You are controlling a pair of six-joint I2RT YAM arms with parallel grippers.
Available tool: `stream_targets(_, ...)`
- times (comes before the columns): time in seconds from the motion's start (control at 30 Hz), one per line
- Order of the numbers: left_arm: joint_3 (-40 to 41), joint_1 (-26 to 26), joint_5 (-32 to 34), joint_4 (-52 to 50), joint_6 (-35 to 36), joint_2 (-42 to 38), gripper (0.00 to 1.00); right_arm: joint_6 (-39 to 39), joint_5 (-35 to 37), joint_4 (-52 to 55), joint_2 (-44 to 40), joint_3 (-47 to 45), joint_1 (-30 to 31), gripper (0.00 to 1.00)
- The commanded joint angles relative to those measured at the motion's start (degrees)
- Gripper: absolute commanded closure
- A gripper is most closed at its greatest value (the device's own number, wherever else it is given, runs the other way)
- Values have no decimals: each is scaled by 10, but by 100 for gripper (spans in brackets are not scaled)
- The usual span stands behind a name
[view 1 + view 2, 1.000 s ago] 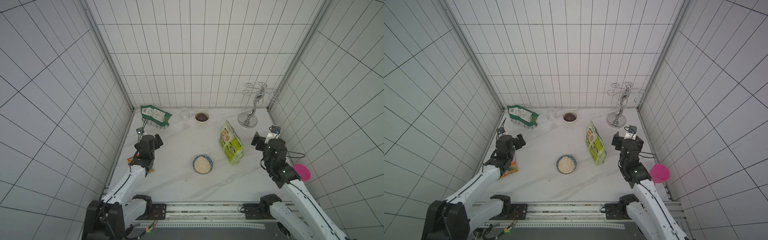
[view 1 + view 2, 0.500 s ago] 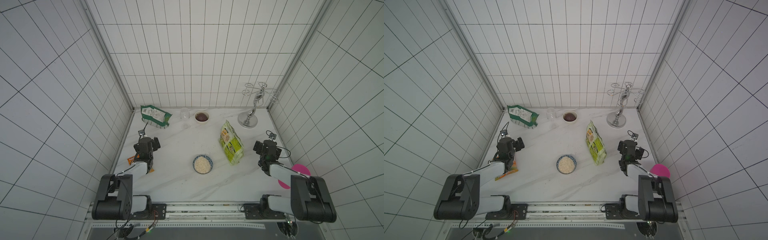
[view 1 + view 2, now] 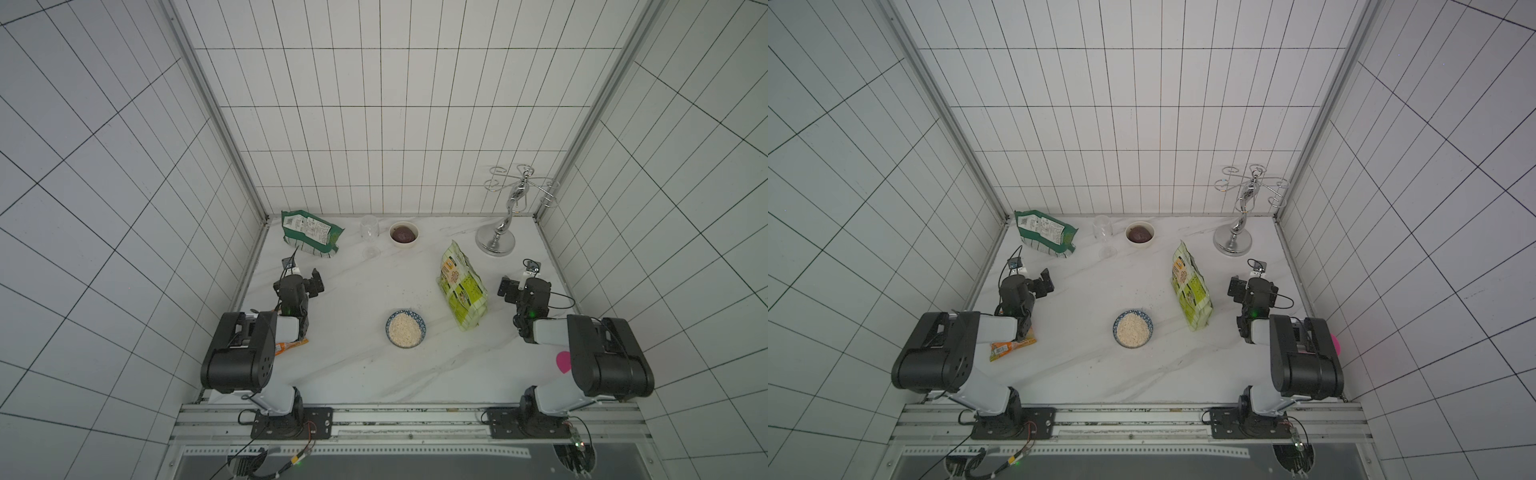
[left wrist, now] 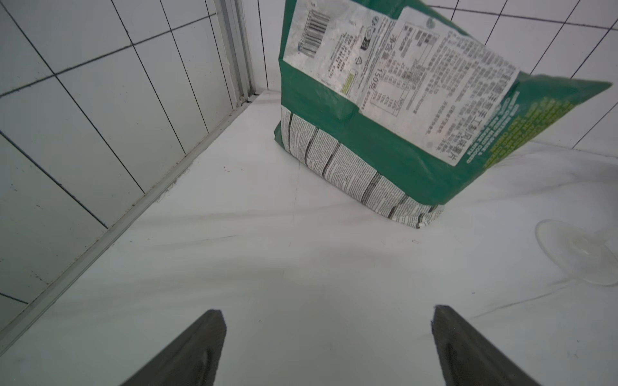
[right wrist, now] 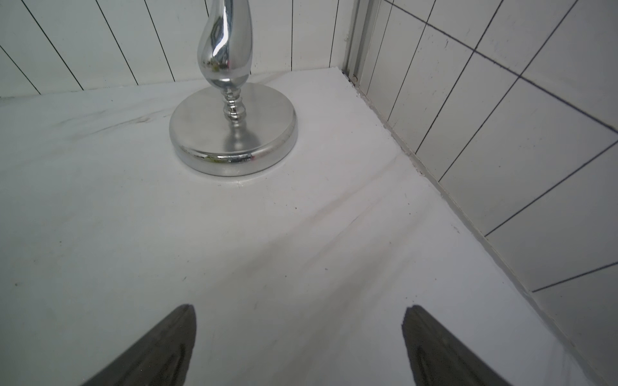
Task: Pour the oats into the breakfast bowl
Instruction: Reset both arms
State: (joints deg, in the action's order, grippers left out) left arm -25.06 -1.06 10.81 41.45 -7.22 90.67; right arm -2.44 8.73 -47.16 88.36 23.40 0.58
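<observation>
Both jaws apart, oats filling breakfast bowl

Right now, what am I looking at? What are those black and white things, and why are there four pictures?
Those are two robot arms fixed at the front of a white table. Two pictures look down from two cameras overhead; the other two come from small cameras on the arms' wrists, so you see dark fingertips. The left hand faces a dark green bag; the right hand faces a silver stand. Both hands are open and hold nothing. In the middle sits a blue patterned bowl full of oats, with a lime-green oat pouch near it. At the back are a clear stemmed glass and a small white bowl, dark inside. An orange packet lies partly under the left arm.
</observation>
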Motion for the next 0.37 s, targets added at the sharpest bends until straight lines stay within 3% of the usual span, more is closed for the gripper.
stream_targets(0.0, -3, 5, -8, 46, 13, -5, 2, 5, -27, 9, -5, 11, -6, 1)
stream_targets(0.33, -7, 8, 2, 22, 13, -14, 2, 5, -30, 8, -5, 11, -8, 1)
